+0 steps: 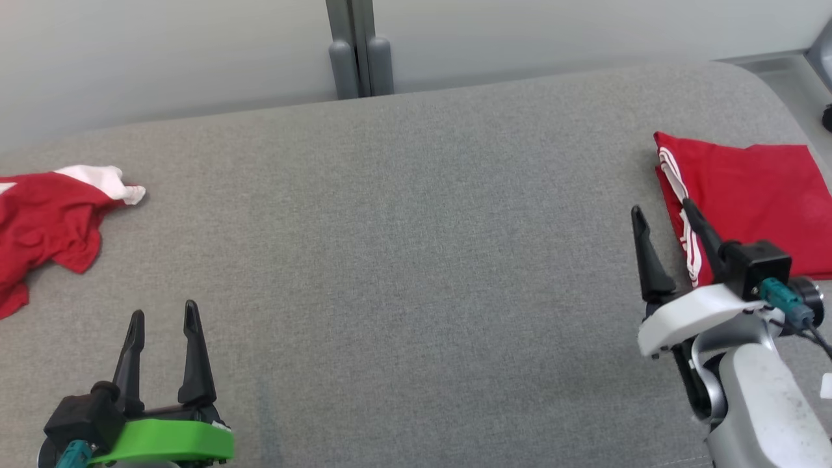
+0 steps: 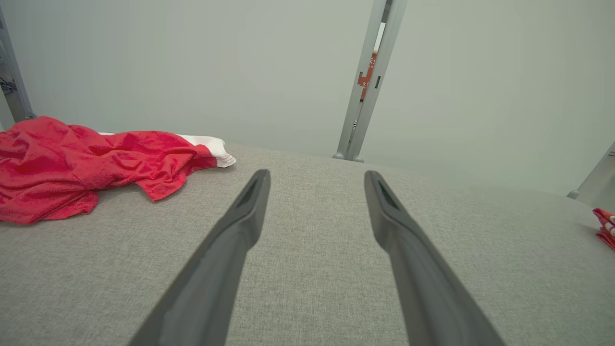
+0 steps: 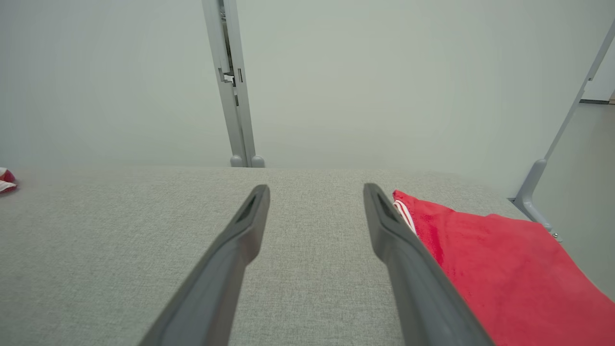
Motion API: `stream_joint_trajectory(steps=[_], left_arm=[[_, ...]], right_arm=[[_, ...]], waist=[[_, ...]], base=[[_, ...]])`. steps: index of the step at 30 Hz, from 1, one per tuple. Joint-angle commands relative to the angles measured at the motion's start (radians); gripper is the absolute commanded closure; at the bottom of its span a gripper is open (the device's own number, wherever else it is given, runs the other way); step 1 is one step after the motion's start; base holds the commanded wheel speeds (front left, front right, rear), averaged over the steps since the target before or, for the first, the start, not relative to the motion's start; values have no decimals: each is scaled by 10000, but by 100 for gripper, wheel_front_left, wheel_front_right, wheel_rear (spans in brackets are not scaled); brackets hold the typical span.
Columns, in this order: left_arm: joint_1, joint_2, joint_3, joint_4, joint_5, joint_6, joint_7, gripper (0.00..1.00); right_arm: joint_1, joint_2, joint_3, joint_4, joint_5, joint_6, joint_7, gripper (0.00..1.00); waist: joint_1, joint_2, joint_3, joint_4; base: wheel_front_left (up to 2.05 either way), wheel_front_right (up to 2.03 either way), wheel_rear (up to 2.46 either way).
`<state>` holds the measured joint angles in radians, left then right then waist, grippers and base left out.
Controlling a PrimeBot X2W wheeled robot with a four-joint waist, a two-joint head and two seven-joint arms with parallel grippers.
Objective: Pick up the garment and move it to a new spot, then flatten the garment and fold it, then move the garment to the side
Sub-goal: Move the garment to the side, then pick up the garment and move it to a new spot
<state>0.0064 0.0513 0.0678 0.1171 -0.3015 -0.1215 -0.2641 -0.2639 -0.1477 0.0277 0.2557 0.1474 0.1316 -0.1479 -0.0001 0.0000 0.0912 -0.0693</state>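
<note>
Left tool (image 1: pixel 164 311) and right tool (image 1: pixel 662 208) hang wide open, empty, over the table (image 1: pixel 403 273). With a folded garment (image 1: pixel 754 195) set right, pickup seems next: reach left for the crumpled garment (image 1: pixel 45 221).

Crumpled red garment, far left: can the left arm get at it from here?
Likely yes. The left gripper is open and empty, and bare grey fabric surface lies between it and the crumpled red garment; nothing blocks the way.
</note>
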Motion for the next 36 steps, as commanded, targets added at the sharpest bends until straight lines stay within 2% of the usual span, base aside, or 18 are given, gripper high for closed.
stream_joint_trajectory(steps=[1,11,26,31,36], left_arm=[[179,-4,-1,56,-45,73,2,0],[556,-1,-230,53,159,201,2,0],[514,-1,-256,-36,361,134,2,0],[317,0,-319,34,291,89,2,0],[193,0,-365,59,387,77,2,0]], right_arm=[[239,116,9,62,-63,-19,-36,0],[922,573,175,349,76,-19,-87,0],[1092,729,232,285,158,-19,49,0],[1080,706,266,281,237,-17,9,0],[1122,692,262,276,306,-17,9,0]], waist=[[1,0,-432,202],[1,0,-841,272],[1,0,-848,319],[1,0,-782,637],[1,0,-819,1294]], base=[[0,0,0],[0,0,0],[0,0,0],[0,0,0],[0,0,0]])
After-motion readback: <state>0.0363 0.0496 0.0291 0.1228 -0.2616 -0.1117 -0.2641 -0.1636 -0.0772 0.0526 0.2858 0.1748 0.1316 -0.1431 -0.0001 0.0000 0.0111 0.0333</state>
